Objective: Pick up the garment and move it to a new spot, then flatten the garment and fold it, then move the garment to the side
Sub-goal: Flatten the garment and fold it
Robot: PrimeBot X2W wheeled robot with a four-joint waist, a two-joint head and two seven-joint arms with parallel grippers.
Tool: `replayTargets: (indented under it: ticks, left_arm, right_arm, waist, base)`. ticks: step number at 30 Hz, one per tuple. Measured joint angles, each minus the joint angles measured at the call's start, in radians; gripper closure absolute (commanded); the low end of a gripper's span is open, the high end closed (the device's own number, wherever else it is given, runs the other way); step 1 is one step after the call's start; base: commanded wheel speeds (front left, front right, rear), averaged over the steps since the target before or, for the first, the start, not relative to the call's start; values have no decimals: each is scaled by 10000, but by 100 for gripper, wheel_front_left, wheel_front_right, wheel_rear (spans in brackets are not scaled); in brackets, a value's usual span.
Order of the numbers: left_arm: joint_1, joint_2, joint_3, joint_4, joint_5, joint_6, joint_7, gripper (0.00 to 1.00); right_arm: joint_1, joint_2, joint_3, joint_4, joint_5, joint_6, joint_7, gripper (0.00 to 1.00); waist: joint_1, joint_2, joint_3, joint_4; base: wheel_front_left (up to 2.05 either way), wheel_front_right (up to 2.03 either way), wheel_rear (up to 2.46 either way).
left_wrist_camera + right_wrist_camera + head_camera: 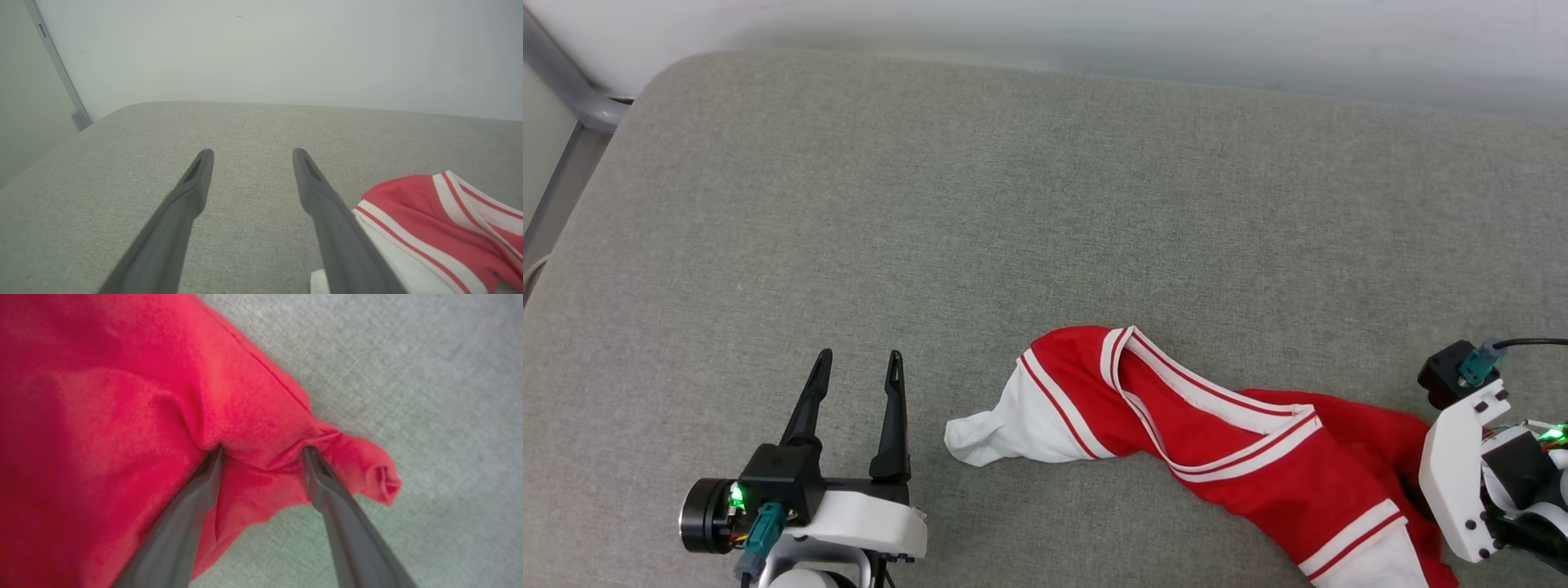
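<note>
Grey fabric cushion [1013, 204]; pale wall [1094, 33] behind; metal frame [572, 106] left.

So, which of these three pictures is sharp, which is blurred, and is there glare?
Head view: sharp, with even soft light and no glare on the red jersey shirt with white striped sleeves. Left wrist view: the grey woven cushion is sharp, but the dark jaws are soft near the lens. Right wrist view: the shirt is blurred and darker at left.

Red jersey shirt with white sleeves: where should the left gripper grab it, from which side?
Take the red jersey shirt by its white sleeve end, from the robot's left: it lies loose on the grey cushion, nearest the open left gripper.
</note>
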Motion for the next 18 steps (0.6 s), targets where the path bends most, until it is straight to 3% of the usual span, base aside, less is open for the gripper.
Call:
replayTargets:
  ticks: [1,2,3,4,8,18]
  left_arm:
    - [0,0,10,2,2,8,0,0]
    - [0,0,23,2,2,29,0,0]
    - [0,0,29,8,4,31,0,0]
    - [1,0,36,10,8,31,0,0]
    - [30,0,88,56,75,25,0,0]
    - [423,-2,236,50,199,13,0,0]
  right_arm:
    - [-63,2,138,94,65,-2,-96,0]
    - [-148,0,255,199,138,-4,-213,15]
    - [-198,2,359,301,215,-4,-389,73]
    - [-232,8,451,374,282,-2,-525,100]
    - [-372,163,644,493,493,29,-1473,100]
    - [-984,-79,-441,-477,479,25,-3499,100]
  waist:
    - [0,0,-15,-12]
    - [0,0,-35,-34]
    - [0,0,-58,-60]
    - [0,0,-87,-89]
    - [3,0,-265,-220]
    - [5,0,-974,-663]
  base:
    - [0,0,0]
    - [0,0,0]
    - [0,0,0]
    - [0,0,0]
    - [0,0,0]
    - [0,0,0]
